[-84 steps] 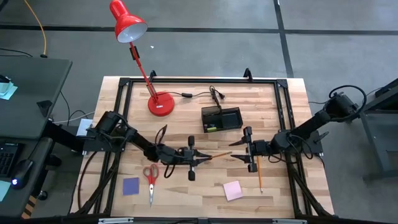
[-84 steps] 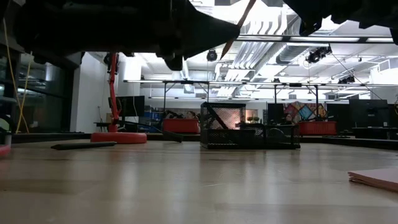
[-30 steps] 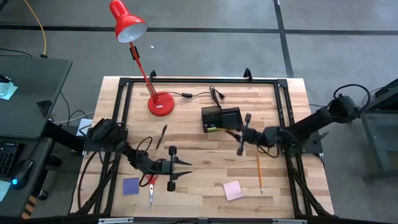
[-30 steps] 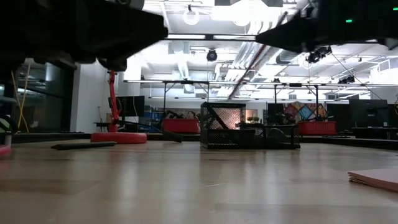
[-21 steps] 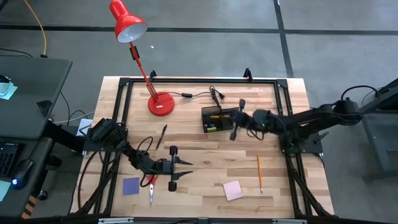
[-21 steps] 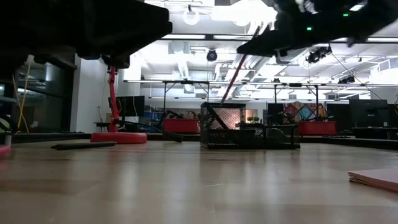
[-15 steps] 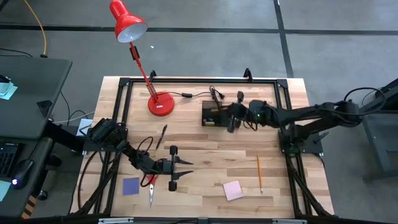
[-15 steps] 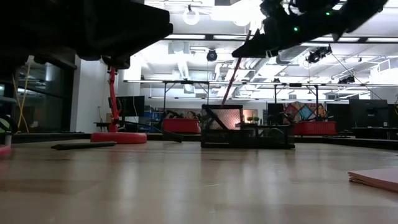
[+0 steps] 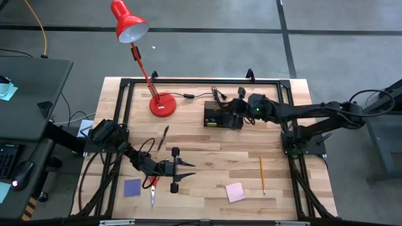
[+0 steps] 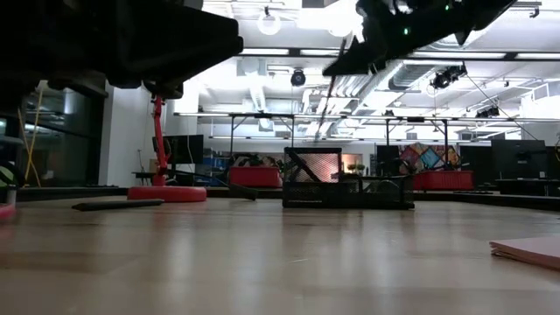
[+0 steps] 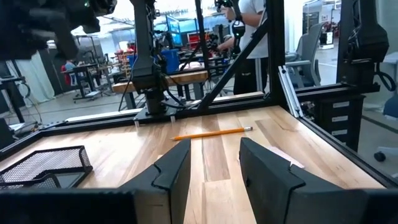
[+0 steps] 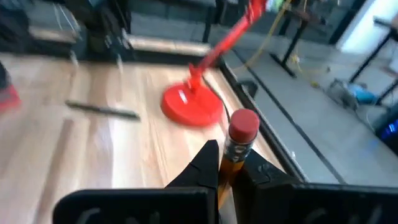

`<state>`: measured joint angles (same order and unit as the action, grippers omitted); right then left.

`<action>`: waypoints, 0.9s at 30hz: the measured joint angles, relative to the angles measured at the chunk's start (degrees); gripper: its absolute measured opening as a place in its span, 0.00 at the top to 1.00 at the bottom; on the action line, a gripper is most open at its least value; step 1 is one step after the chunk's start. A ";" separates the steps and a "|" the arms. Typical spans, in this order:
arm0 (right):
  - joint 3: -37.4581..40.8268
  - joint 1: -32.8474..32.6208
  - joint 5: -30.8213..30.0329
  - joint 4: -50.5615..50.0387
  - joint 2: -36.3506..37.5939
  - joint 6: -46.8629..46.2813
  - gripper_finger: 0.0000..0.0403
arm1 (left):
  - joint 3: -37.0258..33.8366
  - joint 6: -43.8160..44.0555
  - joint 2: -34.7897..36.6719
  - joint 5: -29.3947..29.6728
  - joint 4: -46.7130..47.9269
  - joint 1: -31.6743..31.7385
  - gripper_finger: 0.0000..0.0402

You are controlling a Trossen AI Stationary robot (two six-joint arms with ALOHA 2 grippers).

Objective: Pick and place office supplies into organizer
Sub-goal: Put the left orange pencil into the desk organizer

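Note:
My right gripper (image 9: 233, 109) hovers above the black organizer (image 9: 221, 119) at the table's far middle, shut on an orange pencil (image 10: 325, 98). The pencil's red eraser (image 12: 244, 124) sticks up past the fingers. My left gripper (image 9: 188, 166) stands open and level above the table's near left, with nothing between its fingers (image 11: 214, 165). Red-handled scissors (image 9: 152, 188) and a blue pad (image 9: 132, 188) lie flat beside it. A black pen (image 9: 163, 137), a second pencil (image 9: 262, 174) and a pink pad (image 9: 235, 192) also lie flat. My right gripper pinches the pencil just below its metal ferrule (image 12: 231, 153), near the eraser end, between its two fingertips. The fingers lie across the pencil. In the low view the pencil slants down below the gripper, lifted clear, with its lower end (image 10: 318, 131) above the organizer.
A red desk lamp stands with its round base (image 9: 162, 104) at the far left, and its cord (image 9: 201, 95) runs behind the organizer. A black frame (image 9: 188, 81) borders the table. Bare wood lies in the middle between the arms.
My right gripper has carried the pencil toward the far edge and the table's left, from in front of the organizer to above it. It has tipped downward from level on the way. It has taken the pencil over from my left gripper.

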<state>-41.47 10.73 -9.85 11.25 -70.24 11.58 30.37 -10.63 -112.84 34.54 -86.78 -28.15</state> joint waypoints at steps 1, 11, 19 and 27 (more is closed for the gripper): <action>0.02 0.76 0.05 -0.86 -0.02 -0.31 1.00 | 0.00 0.14 0.00 -0.02 -0.01 0.00 0.68; 0.04 8.65 10.16 -1.99 -3.65 -1.08 1.00 | 0.59 0.11 0.00 0.00 0.02 0.01 0.68; 0.07 9.87 11.79 0.28 -9.67 -0.72 0.84 | 3.06 -0.07 0.00 -0.02 5.58 0.01 0.68; 0.09 8.93 11.60 7.03 -9.55 2.66 0.58 | 4.73 -0.31 0.00 -0.02 7.45 0.01 0.68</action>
<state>-41.39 19.66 1.75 18.28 -79.79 14.25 35.10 -10.95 -112.83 34.52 -79.33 -28.14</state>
